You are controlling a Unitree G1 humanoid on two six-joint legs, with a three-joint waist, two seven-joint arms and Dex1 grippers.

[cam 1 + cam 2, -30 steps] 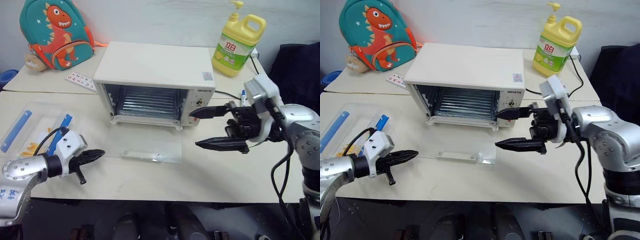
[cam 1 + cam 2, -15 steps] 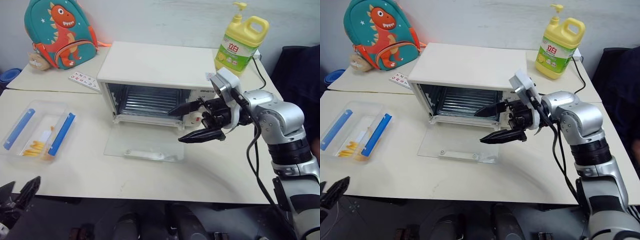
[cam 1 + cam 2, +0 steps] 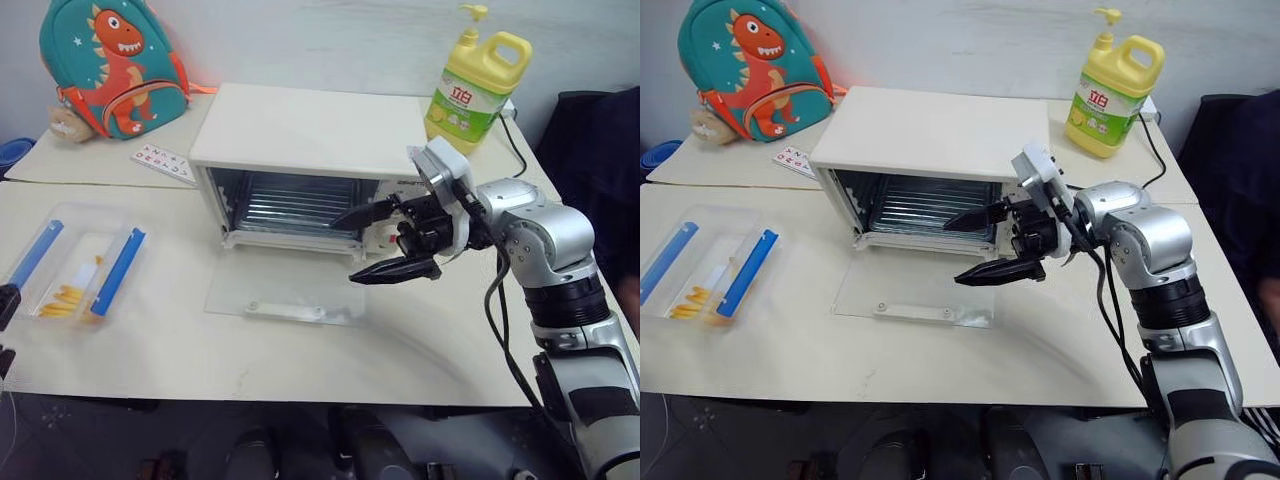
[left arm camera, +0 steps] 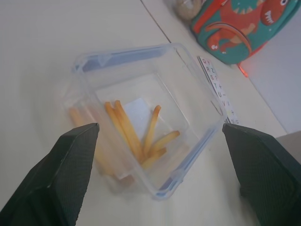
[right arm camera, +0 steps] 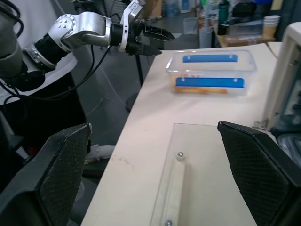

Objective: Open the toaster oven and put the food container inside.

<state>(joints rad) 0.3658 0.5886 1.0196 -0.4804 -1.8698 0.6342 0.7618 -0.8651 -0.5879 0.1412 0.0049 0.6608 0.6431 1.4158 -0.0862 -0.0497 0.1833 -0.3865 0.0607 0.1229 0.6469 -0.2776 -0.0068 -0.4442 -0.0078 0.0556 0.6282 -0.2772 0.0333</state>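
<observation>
The cream-white toaster oven stands at the middle of the table. Its glass door lies flat in front of it, and the wire rack shows inside. The food container, clear with blue clips and yellow strips, rests on the table to the left. My right gripper is open, pointing left, just in front of the oven's opening on the right side and above the door. My left gripper is open over the left part of the table, aimed at the food container without touching it. The left gripper also shows in the right wrist view.
A dinosaur backpack and a small letter card lie at the back left. A yellow detergent bottle stands at the back right, with a black cable behind my right arm. A dark object sits beyond the table's right edge.
My left gripper went from shut to open and swung back to the left, over the left part of the table. My right gripper moved left, in front of the oven opening, still open.
</observation>
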